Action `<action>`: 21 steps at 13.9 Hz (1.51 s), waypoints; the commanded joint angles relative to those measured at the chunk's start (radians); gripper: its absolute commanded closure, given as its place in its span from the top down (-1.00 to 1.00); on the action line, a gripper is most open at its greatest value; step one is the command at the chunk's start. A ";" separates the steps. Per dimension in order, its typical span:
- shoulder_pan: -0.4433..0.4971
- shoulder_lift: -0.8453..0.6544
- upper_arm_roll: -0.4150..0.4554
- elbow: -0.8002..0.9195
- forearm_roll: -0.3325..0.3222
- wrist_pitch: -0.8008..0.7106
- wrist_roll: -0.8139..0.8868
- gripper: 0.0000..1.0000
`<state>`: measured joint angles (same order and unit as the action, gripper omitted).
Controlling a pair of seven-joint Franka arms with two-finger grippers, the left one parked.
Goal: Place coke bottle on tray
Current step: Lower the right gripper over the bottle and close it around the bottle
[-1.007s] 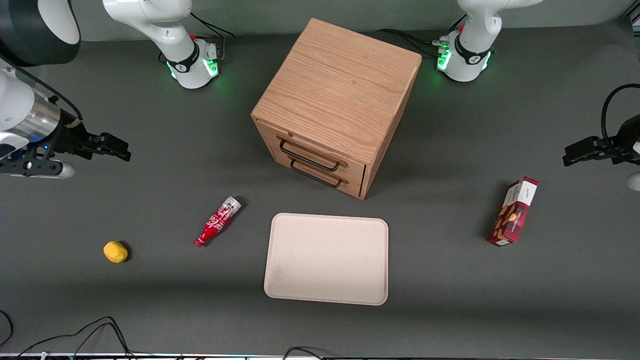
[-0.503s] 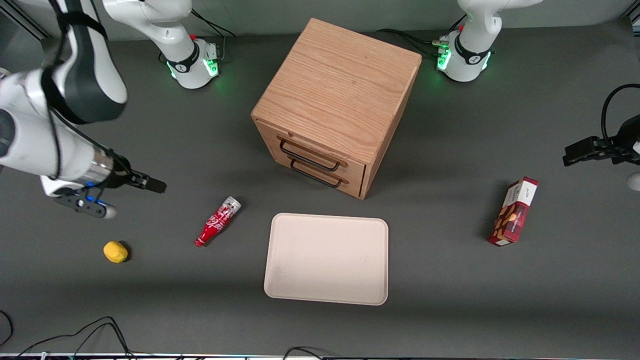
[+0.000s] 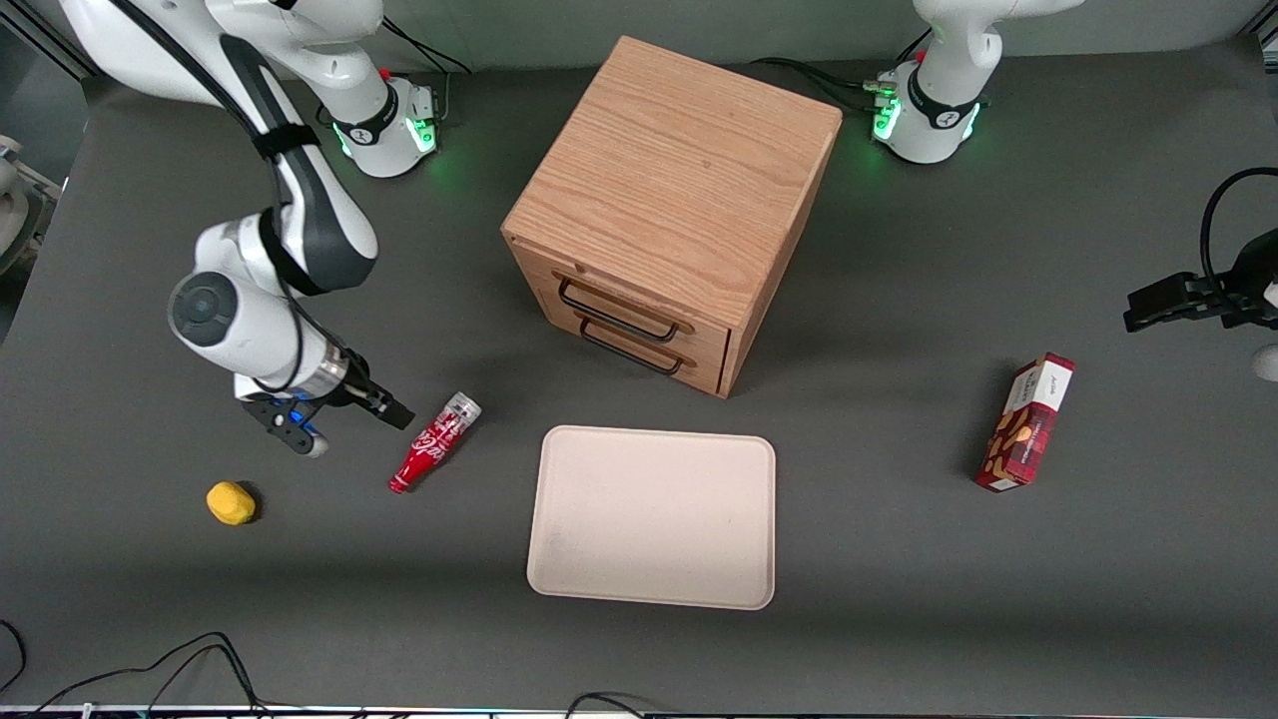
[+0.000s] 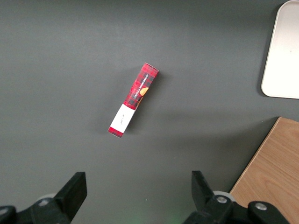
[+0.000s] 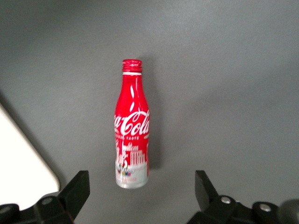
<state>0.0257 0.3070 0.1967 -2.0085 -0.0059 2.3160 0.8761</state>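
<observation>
The coke bottle (image 3: pixel 435 442) is slim and red with white script. It lies on its side on the dark table, silver base toward the wooden cabinet, red cap nearer the front camera. The cream tray (image 3: pixel 654 514) lies flat beside it, a short gap away, with nothing on it. My right gripper (image 3: pixel 385 408) hovers just beside the bottle's base end, toward the working arm's end of the table. In the right wrist view the coke bottle (image 5: pixel 132 126) lies ahead of the gripper (image 5: pixel 140 193). Its black fingers (image 5: pixel 77 190) stand wide open and touch nothing. A corner of the tray (image 5: pixel 21 158) shows there too.
A wooden two-drawer cabinet (image 3: pixel 679 210) stands farther from the front camera than the tray. A small yellow object (image 3: pixel 231 502) lies toward the working arm's end. A red snack box (image 3: pixel 1028 421) lies toward the parked arm's end and appears in the left wrist view (image 4: pixel 134 99). Cables run along the table's front edge.
The right arm has swung in from the working arm's end of the table, bringing the gripper close beside the bottle. Bottle and tray have not moved.
</observation>
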 commanded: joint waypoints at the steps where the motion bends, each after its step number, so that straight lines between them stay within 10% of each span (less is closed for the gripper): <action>1: 0.025 0.087 0.001 0.007 -0.063 0.113 0.110 1.00; 6: 0.028 0.202 0.001 0.016 -0.218 0.242 0.314 1.00; 21: 0.056 0.284 -0.008 0.076 -0.233 0.256 0.382 1.00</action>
<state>0.0699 0.5814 0.1966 -1.9491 -0.1993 2.5699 1.2127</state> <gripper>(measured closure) 0.000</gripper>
